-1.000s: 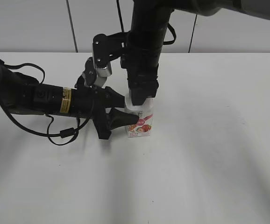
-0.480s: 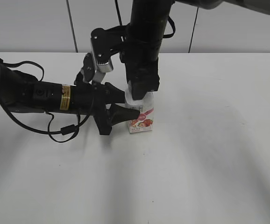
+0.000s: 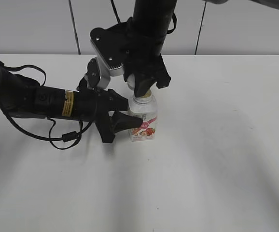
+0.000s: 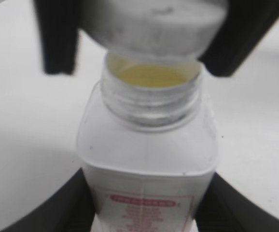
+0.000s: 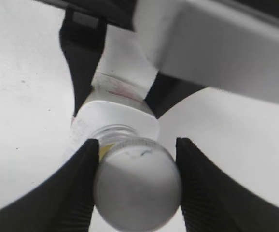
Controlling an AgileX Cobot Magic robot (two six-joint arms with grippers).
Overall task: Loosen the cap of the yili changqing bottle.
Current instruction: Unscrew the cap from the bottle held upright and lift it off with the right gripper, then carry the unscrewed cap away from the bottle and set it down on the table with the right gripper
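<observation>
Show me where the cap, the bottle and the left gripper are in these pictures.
cap [image 5: 137, 191]: right wrist view, on its flat top.
bottle [image 4: 146, 157]: left wrist view, on its white shoulder below the open neck.
left gripper [image 3: 125, 115]: exterior view, midway between its fingertips at the bottle's body.

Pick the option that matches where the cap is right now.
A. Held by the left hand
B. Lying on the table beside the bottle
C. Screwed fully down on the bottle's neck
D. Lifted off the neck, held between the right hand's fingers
D: the cap sits clamped in the right hand above the open neck of the bottle, whose threads and yellowish contents show, while the left hand grips the bottle's body.
</observation>
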